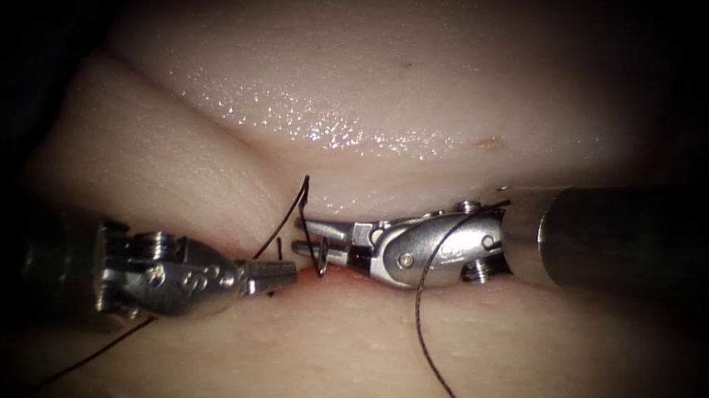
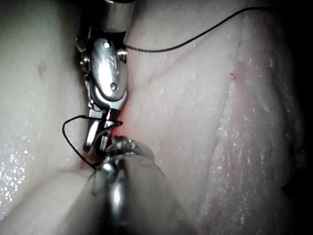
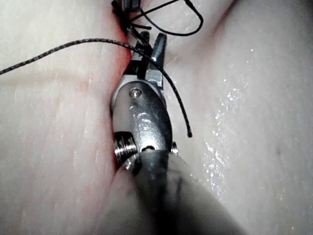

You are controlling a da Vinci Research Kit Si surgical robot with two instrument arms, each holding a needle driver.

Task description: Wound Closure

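Observation:
The tissue has its cut running between the two tools, with red fluid in it. My left tool comes in low from the left and is shut on the dark thread, which arcs up from its tip on the left side of the cut. My right tool lies level from the right, its jaws open at the cut, with a thin loop of thread standing between them. In the right wrist view its fingers are apart. More thread drapes over the right tool's wrist. I cannot tell the needle from the thread.
The tissue folds up into a glistening ridge behind the cut. A strand of thread trails off under the left tool toward the lower left. The right tool's shaft lies close above the tissue.

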